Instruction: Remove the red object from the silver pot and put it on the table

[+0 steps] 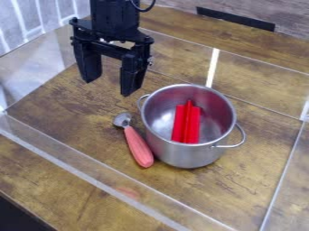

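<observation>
Right of centre, the red object (185, 121) lies inside the silver pot (189, 125); gripper (108, 79) at upper left, jaws spread wide, empty; piece looks rigid, light, probably slick plastic; pinch across its narrow sides mid-length.

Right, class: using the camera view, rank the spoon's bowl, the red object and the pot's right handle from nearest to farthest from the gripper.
Measured from the open gripper:
1. Spoon's bowl, just below it, left of the silver pot.
2. Red object, inside the pot, lower right.
3. Pot's right handle, on the far right side.
</observation>
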